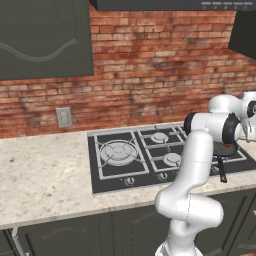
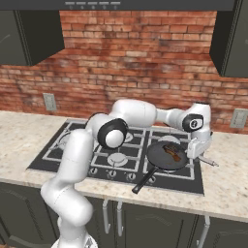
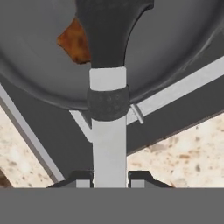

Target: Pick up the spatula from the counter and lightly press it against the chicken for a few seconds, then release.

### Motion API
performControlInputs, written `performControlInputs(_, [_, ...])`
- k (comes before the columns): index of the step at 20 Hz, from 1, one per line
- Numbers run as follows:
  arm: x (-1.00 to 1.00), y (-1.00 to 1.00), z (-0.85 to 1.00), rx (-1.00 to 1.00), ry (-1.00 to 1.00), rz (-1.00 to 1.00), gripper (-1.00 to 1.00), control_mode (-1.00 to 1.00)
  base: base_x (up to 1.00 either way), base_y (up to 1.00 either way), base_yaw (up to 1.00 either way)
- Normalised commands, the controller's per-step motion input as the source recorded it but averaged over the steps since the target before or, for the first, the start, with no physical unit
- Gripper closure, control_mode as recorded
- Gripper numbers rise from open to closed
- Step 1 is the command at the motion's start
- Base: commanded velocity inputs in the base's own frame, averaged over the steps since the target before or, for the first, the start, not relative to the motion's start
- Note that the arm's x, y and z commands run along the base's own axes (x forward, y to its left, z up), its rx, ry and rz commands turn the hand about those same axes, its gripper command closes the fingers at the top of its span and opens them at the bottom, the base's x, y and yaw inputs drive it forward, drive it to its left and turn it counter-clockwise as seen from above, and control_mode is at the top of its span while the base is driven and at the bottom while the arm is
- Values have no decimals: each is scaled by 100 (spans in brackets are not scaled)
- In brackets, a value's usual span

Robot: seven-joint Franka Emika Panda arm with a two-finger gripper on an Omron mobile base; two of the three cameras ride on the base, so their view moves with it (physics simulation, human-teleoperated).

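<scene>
A spatula (image 3: 109,131) with a pale handle and a black blade (image 3: 107,30) runs up the hand view. My gripper (image 3: 109,181) is shut on its handle, one fingertip (image 3: 78,179) on each side. The blade lies over the brown chicken (image 3: 72,41) in the dark pan (image 3: 183,48), covering its right part; whether it touches the meat is unclear. In the right base view my gripper (image 2: 197,147) hangs at the pan's (image 2: 164,162) right rim. The spatula's handle end (image 2: 209,161) pokes out over the counter, and its blade reaches the chicken (image 2: 173,151).
The pan stands on the front right burner of the black gas stove (image 2: 82,145), its long handle (image 2: 144,182) pointing at the counter's front edge. Speckled beige counter (image 2: 227,179) lies right of the stove and also left of it (image 1: 45,175). A brick wall (image 1: 150,75) stands behind.
</scene>
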Motion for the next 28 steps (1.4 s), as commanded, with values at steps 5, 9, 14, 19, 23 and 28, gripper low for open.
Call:
performControlInputs(5, [-2, 11, -3, 0, -2, 0, 100, -100, 0, 0, 0])
performControlInputs(9, [-24, 11, 27, 0, -15, 2, 100, -100, 0, 0, 0])
performControlInputs(14, [-46, 9, 48, 0, -17, 6, 100, -100, 0, 0, 0])
performControlInputs(19, [-51, 28, 54, -1, -18, 6, 100, -100, 0, 0, 0])
performControlInputs(23, [-50, 47, 58, -4, -23, 6, 100, -100, 0, 0, 0])
performControlInputs(28, [-39, 65, 54, -7, -23, 4, 100, -100, 0, 0, 0])
